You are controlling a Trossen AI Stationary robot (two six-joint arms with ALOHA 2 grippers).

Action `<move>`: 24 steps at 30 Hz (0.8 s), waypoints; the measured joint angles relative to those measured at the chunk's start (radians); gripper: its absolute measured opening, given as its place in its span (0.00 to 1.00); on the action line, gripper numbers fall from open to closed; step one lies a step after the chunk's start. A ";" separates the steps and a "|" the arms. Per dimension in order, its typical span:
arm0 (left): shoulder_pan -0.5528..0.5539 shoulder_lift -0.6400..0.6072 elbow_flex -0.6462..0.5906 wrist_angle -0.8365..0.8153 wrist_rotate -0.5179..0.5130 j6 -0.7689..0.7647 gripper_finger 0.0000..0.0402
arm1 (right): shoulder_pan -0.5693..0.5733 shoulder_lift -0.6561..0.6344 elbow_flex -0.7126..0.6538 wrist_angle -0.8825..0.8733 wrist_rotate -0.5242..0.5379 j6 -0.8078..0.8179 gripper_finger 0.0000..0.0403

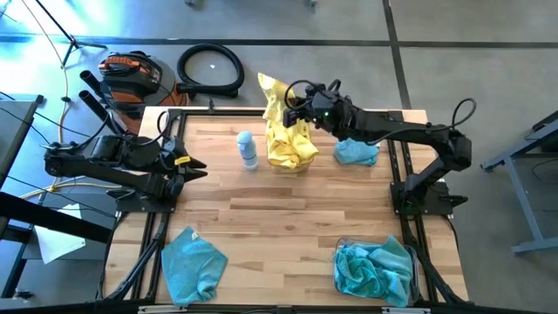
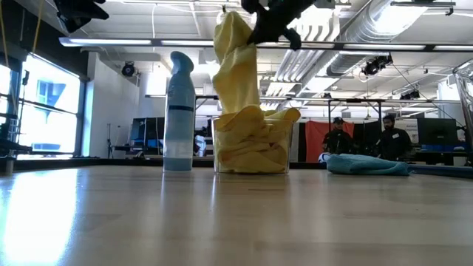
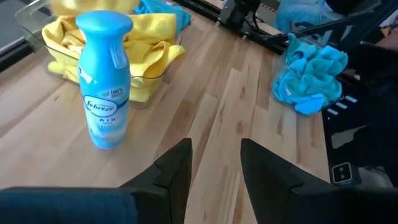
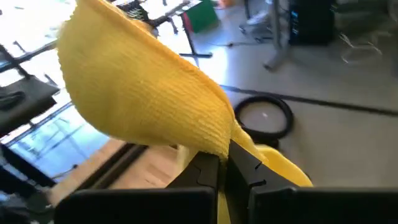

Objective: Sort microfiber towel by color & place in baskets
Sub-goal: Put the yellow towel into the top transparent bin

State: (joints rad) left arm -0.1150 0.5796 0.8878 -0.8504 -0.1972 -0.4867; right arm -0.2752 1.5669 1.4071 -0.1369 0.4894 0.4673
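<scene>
My right gripper (image 1: pixel 295 103) is shut on a yellow microfiber towel (image 2: pixel 236 66) above the clear basket (image 2: pixel 251 166) at the table's far middle. That basket holds a heap of yellow towels (image 1: pixel 292 150). My left gripper (image 3: pixel 214 168) stands open over the table's left side, holding nothing, with its fingers toward the blue spray bottle (image 3: pixel 106 81). One teal towel (image 1: pixel 356 153) lies flat on the table to the right of the yellow basket. Another teal towel (image 1: pixel 193 262) lies at the near left. The second basket (image 1: pixel 417 277), at the near right, holds teal towels (image 1: pixel 370 266). My right gripper pinches a bunched fold of the yellow towel (image 4: pixel 219 144) between its two shut fingers, coming nearly level from the table's right side. A flap (image 2: pixel 229 29) stands above the fingers. The rest hangs down, and its lower end (image 2: pixel 244 118) rests on the heap in the basket.
The spray bottle (image 1: pixel 248 150) stands upright just left of the yellow basket. Black frame rails (image 1: pixel 157 231) run along the table's left and right edges. People (image 2: pixel 388 137) stand in the room beyond the table. Bare wood (image 1: pixel 279 218) lies in the table's middle.
</scene>
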 joint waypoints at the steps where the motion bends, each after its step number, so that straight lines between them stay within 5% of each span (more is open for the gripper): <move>1: 0.000 -0.004 -0.007 0.004 0.001 -0.004 0.31 | 0.000 -0.001 -0.022 0.002 0.018 0.028 0.00; 12: 0.000 -0.007 -0.011 0.003 0.011 -0.008 0.31 | -0.006 0.044 -0.102 -0.195 -0.219 0.277 0.00; 24: 0.000 -0.007 -0.011 0.002 0.011 -0.038 0.31 | -0.061 0.389 0.436 -0.866 -0.305 0.205 0.00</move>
State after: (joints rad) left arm -0.1150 0.5728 0.8764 -0.8482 -0.1860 -0.5245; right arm -0.3364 1.9556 1.8427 -1.0025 0.1848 0.6724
